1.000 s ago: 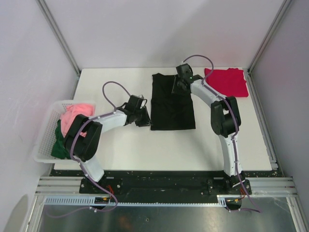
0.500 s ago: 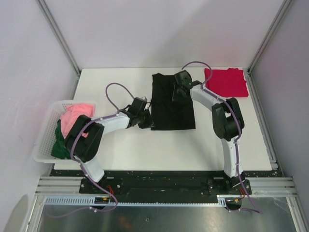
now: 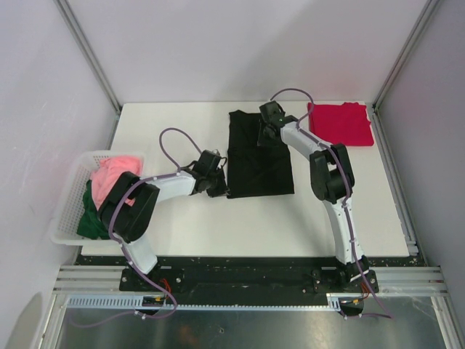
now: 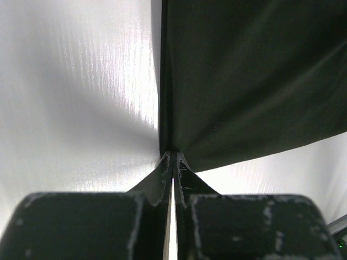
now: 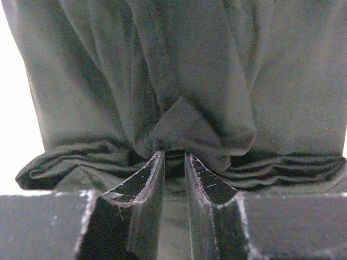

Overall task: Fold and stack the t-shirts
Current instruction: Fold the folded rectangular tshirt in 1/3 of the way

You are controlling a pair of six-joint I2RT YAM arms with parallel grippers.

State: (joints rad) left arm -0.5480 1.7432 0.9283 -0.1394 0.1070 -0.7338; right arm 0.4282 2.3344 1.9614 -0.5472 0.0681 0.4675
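A black t-shirt [image 3: 258, 156] lies flat in the middle of the white table [image 3: 218, 225]. A crimson t-shirt [image 3: 340, 123] lies folded at the back right. My left gripper [image 3: 220, 189] is low at the black shirt's near left corner. In the left wrist view its jaws [image 4: 173, 156] are pressed together right on that corner of the cloth [image 4: 244, 81]. My right gripper [image 3: 263, 135] sits on the shirt's far right part. The right wrist view shows the gripper [image 5: 173, 154] part open at a bunched fold of the black cloth [image 5: 173, 65].
A white lattice basket [image 3: 69, 211] hangs over the table's left edge, holding a pink garment [image 3: 112, 171] and a dark green one [image 3: 89, 218]. Metal frame posts and grey walls enclose the table on the left, right and back.
My left gripper stayed at the black shirt's near left corner and its jaws closed. My right wrist shifted slightly down, still on the shirt.
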